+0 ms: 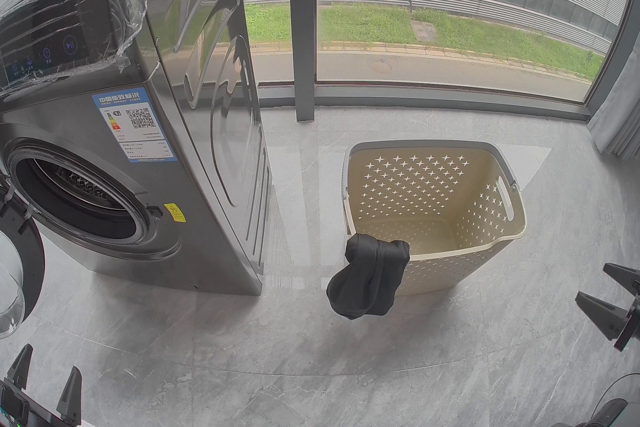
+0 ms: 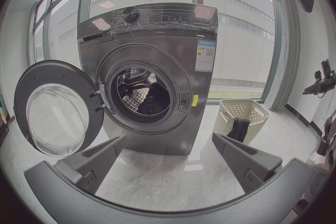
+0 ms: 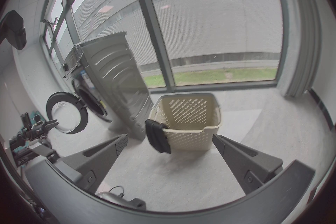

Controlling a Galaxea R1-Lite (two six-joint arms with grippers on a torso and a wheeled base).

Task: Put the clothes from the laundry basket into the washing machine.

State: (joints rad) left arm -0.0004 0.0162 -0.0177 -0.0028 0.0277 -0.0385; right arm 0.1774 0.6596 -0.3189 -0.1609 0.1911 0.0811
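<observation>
A cream laundry basket [image 1: 493, 178] [image 2: 252, 109] [image 3: 210, 109] stands on the floor to the right of the grey washing machine [image 1: 133, 115] [image 2: 154, 46] [image 3: 112, 70]. A black garment [image 1: 368, 275] [image 2: 240, 129] [image 3: 157, 135] hangs over the basket's near left rim. The machine's round door [image 2: 57, 109] [image 3: 66, 117] is swung open, and dark cloth lies in the drum [image 2: 143, 95]. My left gripper [image 1: 43, 381] [image 2: 168, 151] is open low in front of the machine, holding nothing. My right gripper [image 1: 617, 301] [image 3: 168, 153] is open to the right of the basket, holding nothing.
Tall windows [image 1: 433, 1] with a grey mullion [image 1: 302, 15] run behind the machine and basket. A curtain [image 1: 617, 115] hangs at the far right. Bare tiled floor [image 1: 333, 361] lies between the grippers and the basket.
</observation>
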